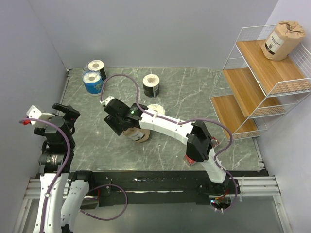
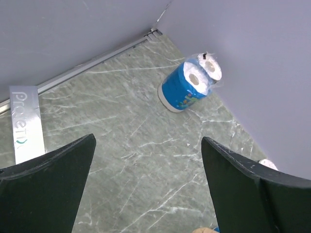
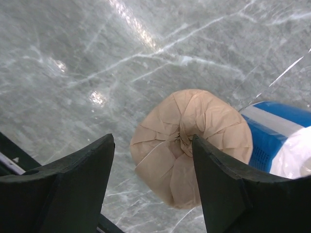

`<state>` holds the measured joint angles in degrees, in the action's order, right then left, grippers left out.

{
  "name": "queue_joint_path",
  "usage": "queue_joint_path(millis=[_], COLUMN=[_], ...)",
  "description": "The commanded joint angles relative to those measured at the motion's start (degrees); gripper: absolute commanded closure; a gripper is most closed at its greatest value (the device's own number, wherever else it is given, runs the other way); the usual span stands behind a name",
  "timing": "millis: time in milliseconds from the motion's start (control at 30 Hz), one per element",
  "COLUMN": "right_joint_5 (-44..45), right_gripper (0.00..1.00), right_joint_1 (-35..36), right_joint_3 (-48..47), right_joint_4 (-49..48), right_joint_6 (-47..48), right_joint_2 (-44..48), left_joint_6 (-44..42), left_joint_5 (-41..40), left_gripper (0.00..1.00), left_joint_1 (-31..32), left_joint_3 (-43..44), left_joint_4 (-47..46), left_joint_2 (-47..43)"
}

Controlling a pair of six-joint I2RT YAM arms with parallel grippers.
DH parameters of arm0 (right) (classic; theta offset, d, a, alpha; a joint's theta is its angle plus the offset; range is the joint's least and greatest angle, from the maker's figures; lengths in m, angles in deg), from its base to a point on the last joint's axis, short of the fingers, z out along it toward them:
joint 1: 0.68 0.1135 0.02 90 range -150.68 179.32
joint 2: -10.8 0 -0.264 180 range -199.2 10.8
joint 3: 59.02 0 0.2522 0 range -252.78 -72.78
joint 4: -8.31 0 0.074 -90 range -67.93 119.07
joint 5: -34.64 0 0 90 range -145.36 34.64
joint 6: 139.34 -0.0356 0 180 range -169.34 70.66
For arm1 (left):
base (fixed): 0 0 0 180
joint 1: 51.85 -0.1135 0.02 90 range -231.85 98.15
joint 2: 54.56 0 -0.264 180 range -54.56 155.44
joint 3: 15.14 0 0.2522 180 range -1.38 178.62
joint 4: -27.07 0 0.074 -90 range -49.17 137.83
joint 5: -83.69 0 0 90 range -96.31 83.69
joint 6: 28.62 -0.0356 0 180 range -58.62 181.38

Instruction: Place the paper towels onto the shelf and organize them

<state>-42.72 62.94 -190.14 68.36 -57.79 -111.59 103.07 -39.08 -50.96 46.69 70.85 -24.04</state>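
The grey marble table (image 1: 194,87) carried everything. At its right edge stood the white wire shelf (image 1: 249,90) with three stepped wooden tiers. One brown kraft roll (image 1: 283,40) sat on the top tier, toward the back.

The right arm stretched across to the middle of the table, and the right gripper (image 3: 151,140) hung over a second kraft roll (image 3: 189,145). Its fingers were spread wide with the roll between and below them; whether either finger touched it could not be told. A blue roll (image 3: 274,133) sat just beside that kraft roll, and contact between the two was unclear.

The left gripper (image 2: 148,141) hung at the left side of the table, fingers likewise apart, with marble showing between them. Ahead of it, near the far left corner, a second blue roll (image 2: 187,87) stood against a white-topped roll (image 2: 212,69). A black roll with a white top (image 1: 151,86) stood upright and alone at the far middle of the table, well apart from the shelf.
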Motion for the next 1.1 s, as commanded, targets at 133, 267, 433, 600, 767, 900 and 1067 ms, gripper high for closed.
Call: queue_joint_path(millis=[133,267,433,600,767,900,1067], right_joint_5=[3.79,5.11,7.92,10.73,11.17,11.88,10.91], right_gripper=[0.26,0.26,0.26,0.35,0.49,0.54,0.56], right_joint_1=[0.63,0.98,1.95,2.48,2.92,3.01,3.27], right_joint_3=[-1.91,-2.61,-2.87,-2.17,1.33,4.42,11.44], right_joint_4=[2.85,4.52,6.27,6.89,5.23,4.96,4.79], right_joint_6=[0.8,0.36,0.89,1.06,1.5,1.33,1.07], right_joint_2=[-2.85,-4.52,-6.11,-5.67,-2.69,1.27,9.59], left_joint_6=[0.41,0.32,0.06,0.06,-0.03,-0.03,-0.21], left_joint_5=[-0.8,-0.36,-0.27,-0.45,-0.45,-0.45,0.34], left_gripper=[0.03,0.04,0.03,0.03,0.04,0.03,0.03], left_joint_1=[-0.18,-0.18,-0.18,-0.18,-0.18,-0.18,-0.18], left_joint_3=[-1.05,-1.4,-1.93,-1.76,-2.11,-2.11,-2.2], left_joint_4=[-0.84,-1.37,-1.98,-1.98,-2.16,-2.16,-2.6], left_joint_2=[-0.37,-0.64,-1.43,-1.34,-2.13,-2.22,-2.49])
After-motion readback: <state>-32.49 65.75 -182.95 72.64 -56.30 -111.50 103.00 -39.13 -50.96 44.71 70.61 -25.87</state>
